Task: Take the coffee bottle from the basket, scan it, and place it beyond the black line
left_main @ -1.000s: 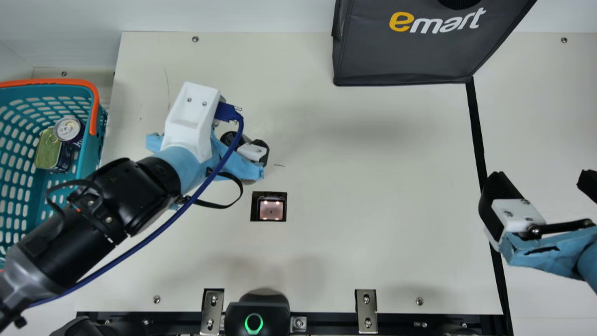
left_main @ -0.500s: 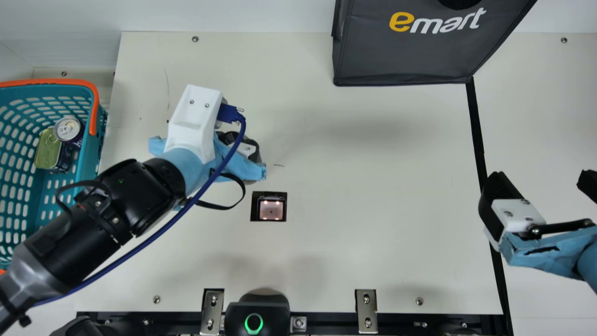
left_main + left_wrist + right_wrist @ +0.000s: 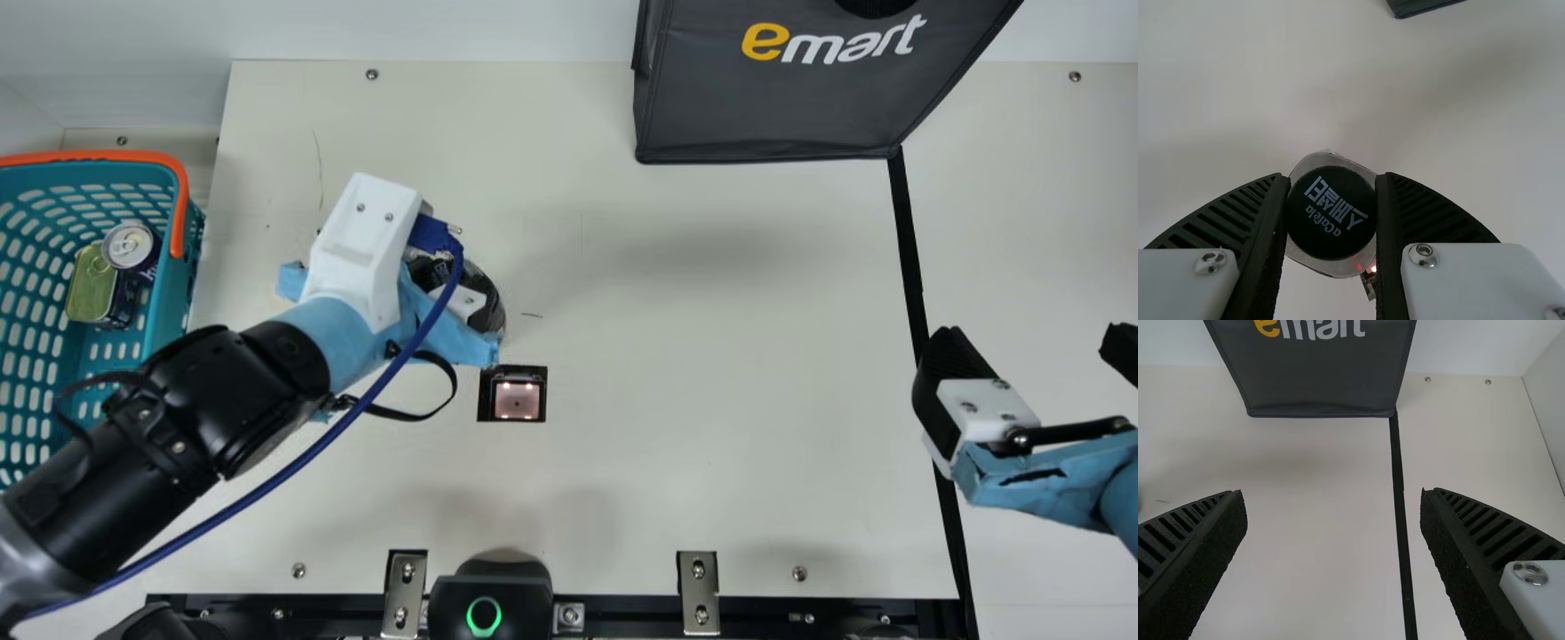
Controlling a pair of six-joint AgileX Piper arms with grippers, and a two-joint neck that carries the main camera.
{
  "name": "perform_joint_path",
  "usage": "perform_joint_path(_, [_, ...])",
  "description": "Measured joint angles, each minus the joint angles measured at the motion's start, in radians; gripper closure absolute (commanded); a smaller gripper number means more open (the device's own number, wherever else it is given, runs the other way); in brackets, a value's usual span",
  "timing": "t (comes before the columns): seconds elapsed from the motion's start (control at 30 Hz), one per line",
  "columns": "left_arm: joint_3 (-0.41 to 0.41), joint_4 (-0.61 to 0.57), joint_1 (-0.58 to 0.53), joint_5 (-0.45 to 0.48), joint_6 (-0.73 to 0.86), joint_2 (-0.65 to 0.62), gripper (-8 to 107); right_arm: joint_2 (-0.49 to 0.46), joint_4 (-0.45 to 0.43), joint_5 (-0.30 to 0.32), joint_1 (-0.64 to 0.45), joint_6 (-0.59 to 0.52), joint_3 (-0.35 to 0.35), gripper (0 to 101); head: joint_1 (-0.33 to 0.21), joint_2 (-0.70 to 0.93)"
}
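At the left of the main view my left gripper (image 3: 466,302) holds the coffee bottle, whose dark cap (image 3: 434,268) partly shows beneath the wrist, just behind the scanner window (image 3: 517,399). From its own wrist, my left gripper (image 3: 1332,183) is shut on the bottle; the round black cap (image 3: 1331,213) faces the camera, with a red glow at the bottle's edge. My right gripper (image 3: 1036,347) stands open with nothing between its fingers, near the black line (image 3: 907,249). In the right wrist view, the right gripper (image 3: 1333,497) has the black line (image 3: 1400,513) between its spread fingers.
The teal basket (image 3: 169,307) at the left holds a can (image 3: 131,244) and a green-lidded tin (image 3: 90,289). A dark grey bag (image 3: 773,107) stands at the back by the line's far end. A black device (image 3: 489,600) sits at the near edge.
My left gripper has moved a little toward the table's near edge with the bottle, closer to the scanner window. The right arm has kept still.
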Motion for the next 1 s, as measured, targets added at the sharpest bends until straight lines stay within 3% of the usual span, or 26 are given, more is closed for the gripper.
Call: perform_joint_path(1.0, [0.115,-0.276,-0.107,0.065,0.397,-0.235,89,0.0,0.0,0.0,0.0,0.0,0.0,10,-0.002,0.0])
